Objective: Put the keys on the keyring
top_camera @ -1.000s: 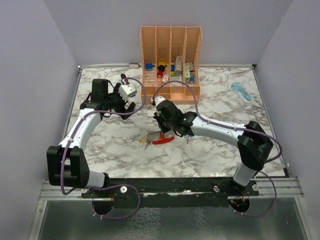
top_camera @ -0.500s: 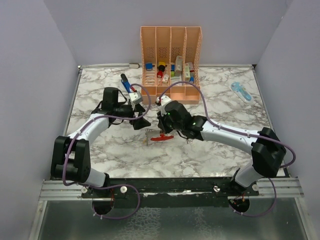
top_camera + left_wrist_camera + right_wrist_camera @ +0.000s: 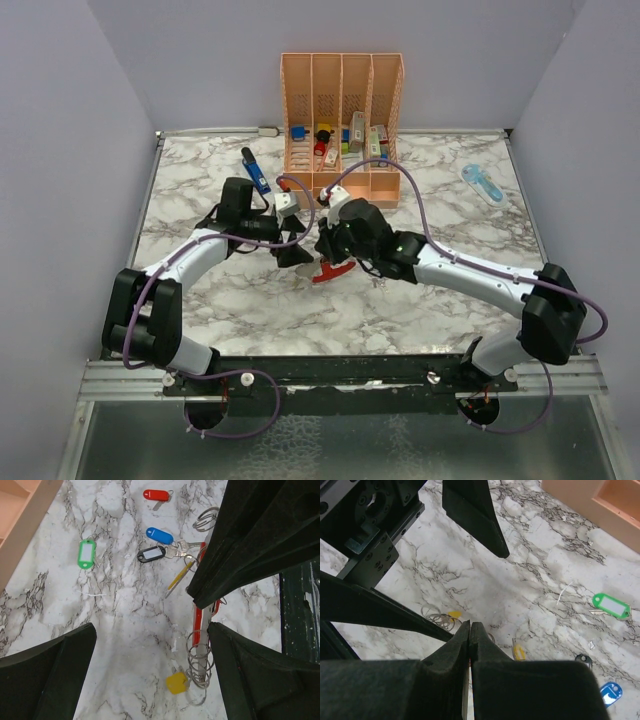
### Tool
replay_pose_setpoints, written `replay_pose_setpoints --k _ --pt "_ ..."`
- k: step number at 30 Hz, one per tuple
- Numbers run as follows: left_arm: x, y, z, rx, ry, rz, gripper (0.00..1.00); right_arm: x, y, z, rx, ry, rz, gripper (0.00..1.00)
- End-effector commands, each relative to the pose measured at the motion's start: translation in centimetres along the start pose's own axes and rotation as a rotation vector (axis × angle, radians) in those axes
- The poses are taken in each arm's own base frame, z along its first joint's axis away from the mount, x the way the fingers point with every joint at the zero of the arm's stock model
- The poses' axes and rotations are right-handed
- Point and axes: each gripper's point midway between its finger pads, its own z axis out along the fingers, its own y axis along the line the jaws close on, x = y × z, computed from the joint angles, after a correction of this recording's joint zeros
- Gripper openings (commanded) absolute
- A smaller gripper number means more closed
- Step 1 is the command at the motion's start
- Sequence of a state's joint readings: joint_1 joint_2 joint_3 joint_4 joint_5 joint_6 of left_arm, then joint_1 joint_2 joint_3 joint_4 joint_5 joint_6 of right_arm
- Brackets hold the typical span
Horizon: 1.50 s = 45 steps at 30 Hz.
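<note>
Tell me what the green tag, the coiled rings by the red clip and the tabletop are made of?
Green tag: glossy plastic, by its even colour and sheen, with a pale paper-like window. Coiled rings by the red clip: silvery, glinting wire, probably steel. Tabletop: white with grey veins like marble; real stone or printed laminate, I cannot tell.

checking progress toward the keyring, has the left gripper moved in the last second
Yes. The left gripper has moved away from the blue pen-like tool, toward the table's near edge and the keyring.
</note>
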<state>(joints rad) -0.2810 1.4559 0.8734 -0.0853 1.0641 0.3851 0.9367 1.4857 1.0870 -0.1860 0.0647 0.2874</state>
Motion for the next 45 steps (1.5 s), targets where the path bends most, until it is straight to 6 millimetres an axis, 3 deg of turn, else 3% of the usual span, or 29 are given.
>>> replay_pose_setpoints --k 1,6,12,18,25,33,36,39,45 --pt "0.2 0.1 -0.4 -0.006 0.033 0.024 0.97 -1.4 0.6 -1.3 -0.018 -0.059 0.011 0.01" --pt "0.6 1.1 -1.5 -0.048 0.049 0.021 0.94 1.6 -0.5 -1.0 0.020 0.001 0.029 0.01" --pt "-0.3 4.0 -5.0 -0.183 0.047 0.010 0.94 4.9 -1.1 -1.0 0.032 0.051 0.067 0.01" --pt "1.4 4.5 -6.6 -0.248 0.126 0.015 0.93 7.5 -1.3 -1.0 0.024 0.101 0.085 0.02" --pt "2.4 6.9 -7.6 -0.374 0.135 -0.021 0.92 9.3 -1.2 -1.5 0.022 0.167 0.107 0.22" --pt "1.2 7.5 -7.8 -0.389 0.105 -0.016 0.92 11.4 -0.7 -4.0 0.007 0.231 0.164 0.32" --pt "1.2 7.2 -7.7 -0.374 0.104 -0.017 0.92 11.9 0.1 -4.9 -0.029 0.232 0.174 0.31" --pt "1.5 6.2 -7.2 -0.319 0.100 -0.016 0.92 12.4 2.1 -5.5 -0.106 0.261 0.140 0.29" --pt "1.7 5.4 -7.1 -0.286 0.104 -0.011 0.92 17.8 5.0 -6.0 -0.100 0.462 0.063 0.27"
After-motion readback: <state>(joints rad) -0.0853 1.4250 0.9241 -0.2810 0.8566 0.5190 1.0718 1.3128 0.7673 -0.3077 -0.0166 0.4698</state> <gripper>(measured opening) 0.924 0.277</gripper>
